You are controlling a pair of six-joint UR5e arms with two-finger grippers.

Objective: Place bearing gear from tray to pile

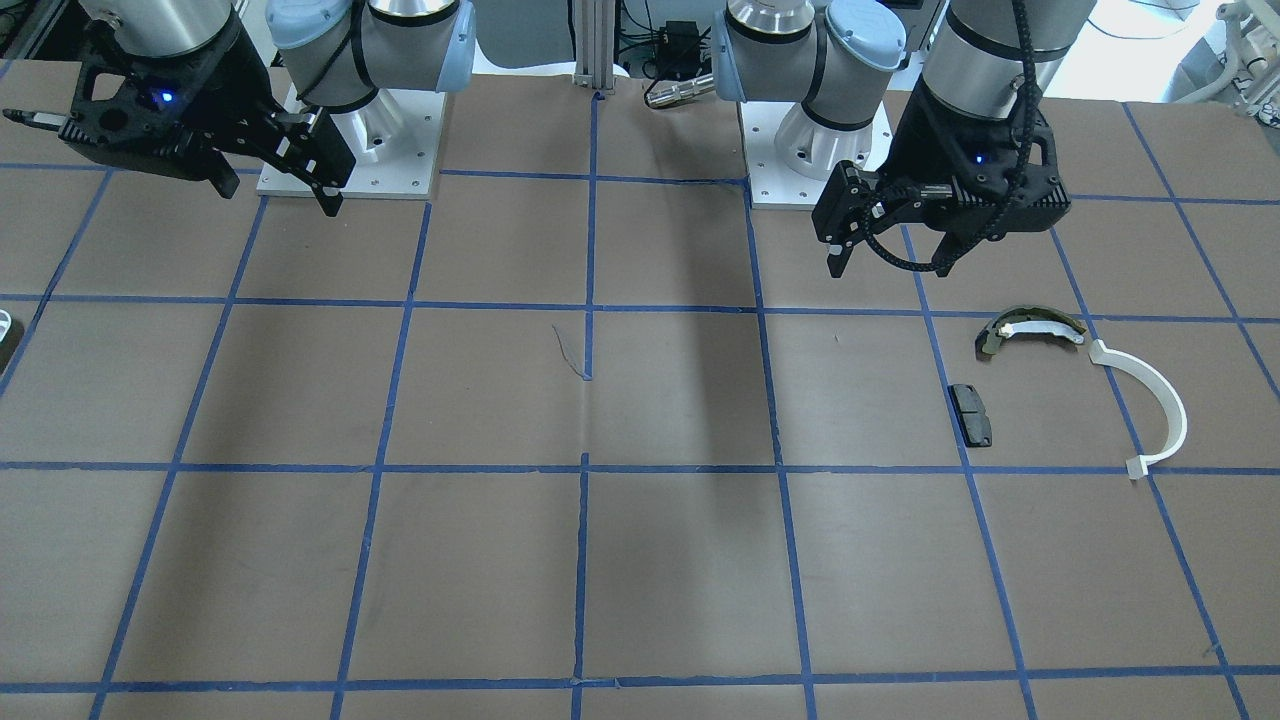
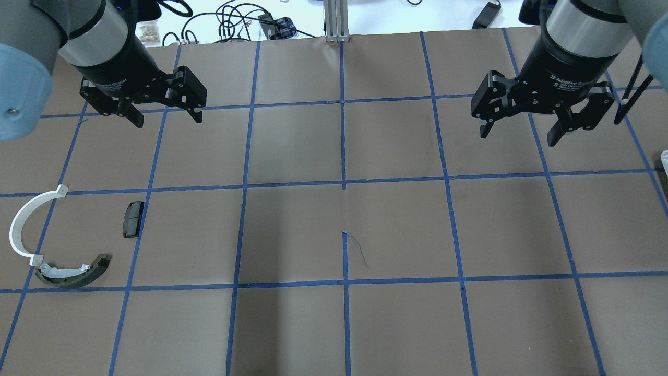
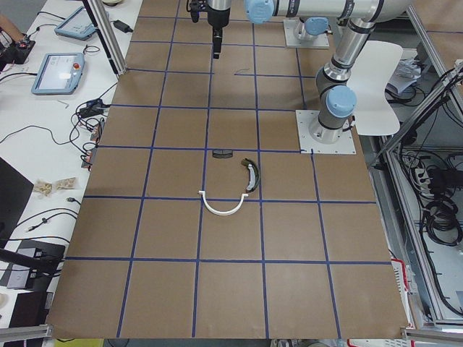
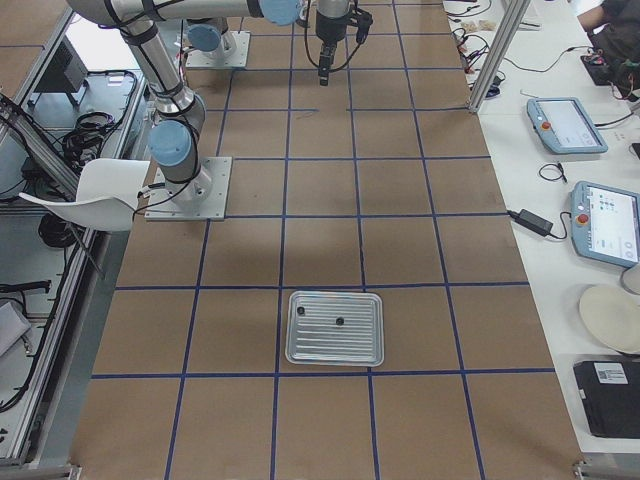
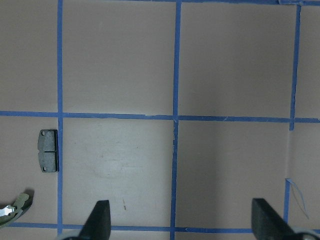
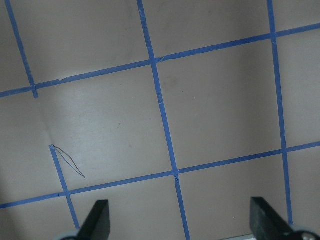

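The bearing gear (image 4: 340,321) is a tiny black ring lying in the metal tray (image 4: 300,352), seen only in the exterior right view. The pile lies on the robot's left side: an olive-and-white shoe (image 2: 73,272), a flat black pad (image 2: 132,219) and a white half-ring (image 2: 23,224). My left gripper (image 2: 168,120) is open and empty, raised above the table beyond the pile. My right gripper (image 2: 517,137) is open and empty, raised at the far right. The left wrist view shows the pad (image 5: 49,150) and the shoe's tip (image 5: 15,207).
The brown table has a grid of blue tape (image 2: 343,183). A pale edge (image 2: 664,156) shows at the overhead view's right border. Both arm bases (image 1: 350,150) stand at the robot's side of the table. Cables and screens lie beyond the far edge.
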